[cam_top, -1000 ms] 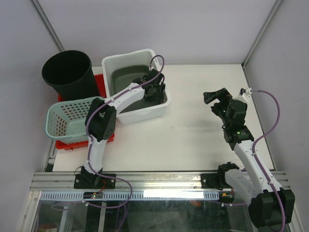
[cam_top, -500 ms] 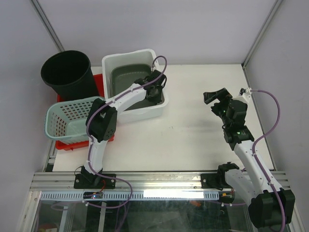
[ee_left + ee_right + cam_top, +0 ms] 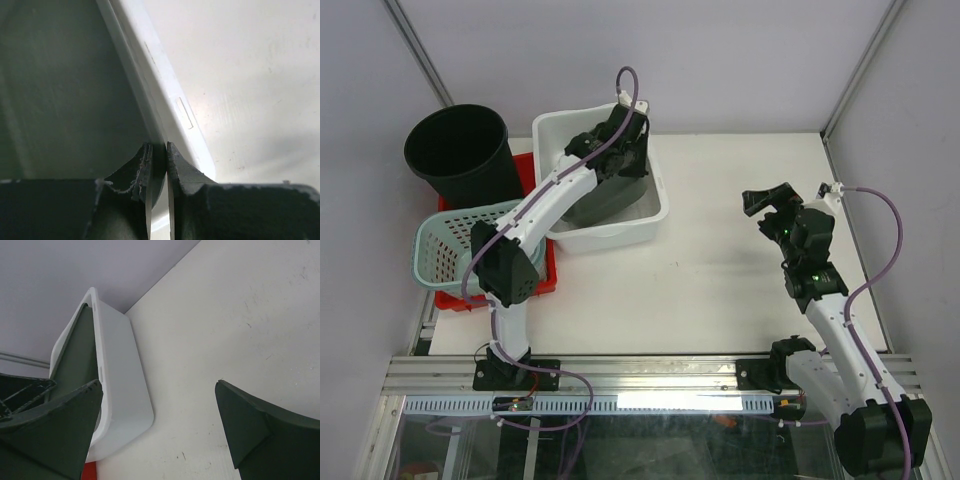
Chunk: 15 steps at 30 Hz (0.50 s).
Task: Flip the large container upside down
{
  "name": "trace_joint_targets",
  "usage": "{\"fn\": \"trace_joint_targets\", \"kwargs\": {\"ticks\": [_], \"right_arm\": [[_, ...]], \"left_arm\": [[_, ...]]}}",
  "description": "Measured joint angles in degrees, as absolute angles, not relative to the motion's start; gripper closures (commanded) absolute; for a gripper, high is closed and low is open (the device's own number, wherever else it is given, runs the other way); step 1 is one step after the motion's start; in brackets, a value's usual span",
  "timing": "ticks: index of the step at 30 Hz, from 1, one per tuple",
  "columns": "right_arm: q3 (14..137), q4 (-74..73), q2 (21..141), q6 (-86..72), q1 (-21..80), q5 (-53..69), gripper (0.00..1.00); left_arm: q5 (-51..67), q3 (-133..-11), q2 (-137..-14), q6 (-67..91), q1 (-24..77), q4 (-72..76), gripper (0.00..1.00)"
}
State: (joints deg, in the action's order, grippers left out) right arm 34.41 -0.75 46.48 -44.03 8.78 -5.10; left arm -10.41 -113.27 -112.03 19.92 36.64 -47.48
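Observation:
The large container (image 3: 610,236) is a dark grey-green bin inside a white rectangular tub, standing at the back left of the table. My left gripper (image 3: 623,150) reaches over it from above. In the left wrist view this gripper (image 3: 159,148) is shut on the bin's right wall, inside the white rim (image 3: 170,90). The bin's right side looks raised. My right gripper (image 3: 775,200) hovers over the table to the right, well away from the tub. It is open (image 3: 156,386) and holds nothing, and it looks at the tub's near corner (image 3: 122,375).
A tall black bucket (image 3: 460,150) stands at the far left. In front of the bucket a teal mesh basket (image 3: 455,250) rests on a red tray (image 3: 546,285), close against the tub's left side. White tabletop (image 3: 740,290) lies between the tub and the right arm.
My left gripper closed on the dark bin's right wall, then the arm rose and swung toward the back, tipping the bin up inside the white tub. The right arm stayed still.

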Motion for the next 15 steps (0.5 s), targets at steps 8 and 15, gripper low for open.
{"fn": "trace_joint_targets", "kwargs": {"ticks": [8, 15], "right_arm": [[34.4, -1.2, 45.6, -43.8, 8.8, -5.1, 0.01], [34.4, -1.8, 44.1, -43.7, 8.8, -5.1, 0.0]], "left_arm": [[-10.4, -117.0, -108.6, 18.6, 36.6, -48.7, 1.0], [-9.4, -117.7, -107.1, 17.9, 36.6, -48.7, 1.0]]}}
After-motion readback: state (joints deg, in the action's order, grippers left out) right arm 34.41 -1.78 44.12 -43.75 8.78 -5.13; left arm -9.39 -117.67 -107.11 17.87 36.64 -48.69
